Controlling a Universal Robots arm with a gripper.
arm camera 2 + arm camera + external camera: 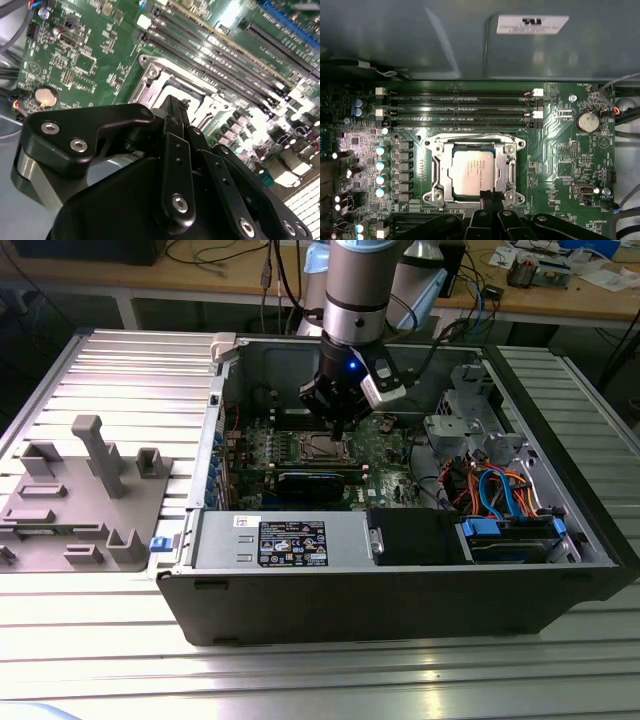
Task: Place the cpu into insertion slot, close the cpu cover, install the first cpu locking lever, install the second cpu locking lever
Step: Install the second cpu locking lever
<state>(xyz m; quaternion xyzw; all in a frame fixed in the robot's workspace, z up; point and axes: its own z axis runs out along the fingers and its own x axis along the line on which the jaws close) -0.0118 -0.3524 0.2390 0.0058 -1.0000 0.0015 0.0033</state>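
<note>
Black and closed, my gripper (490,196) has its fingers (176,131) pressed together with nothing between them, tips hovering at the near edge of the socket on the green motherboard (560,165). Seated in that socket lies the cpu (475,173), silver top facing up, framed by the cpu cover (438,170) lying flat around it, inside the open computer case (400,600) on the bench (120,640).

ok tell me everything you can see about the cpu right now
The cpu is a small flat square chip with a dull silver-grey metal top carrying faint print. It lies flat in the motherboard socket, showing through the square window of the cpu cover, the silvery frame around it. The claw hovers at the socket's edge, fingertips together.
</note>
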